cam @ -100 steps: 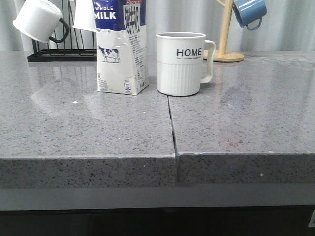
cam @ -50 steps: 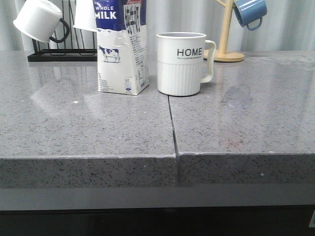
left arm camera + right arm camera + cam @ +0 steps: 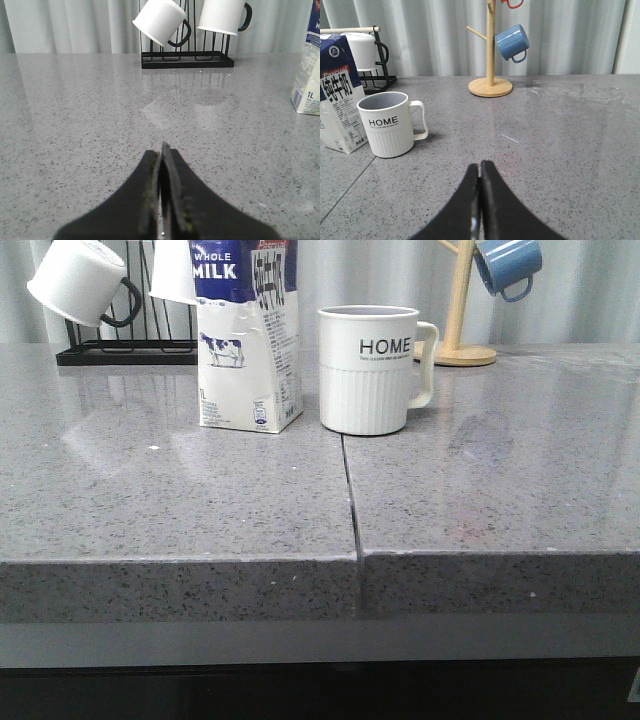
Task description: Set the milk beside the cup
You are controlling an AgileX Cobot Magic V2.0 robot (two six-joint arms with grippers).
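Grey stone table (image 3: 180,510): milk (image 3: 245,335) stands upright just left of the cup (image 3: 368,370), small gap between. Placement looks done. Left gripper (image 3: 161,150) and right gripper (image 3: 480,167) both pinched closed, empty, well clear. Next move: probably nothing, just stay back.

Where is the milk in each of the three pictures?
Front view: the milk stands left of centre, just left of the cup.
Left wrist view: only a corner of the carton shows at the right edge.
Right wrist view: the carton is at the left edge, behind the cup.
Shared landmark: the black mug rack, in all three views.
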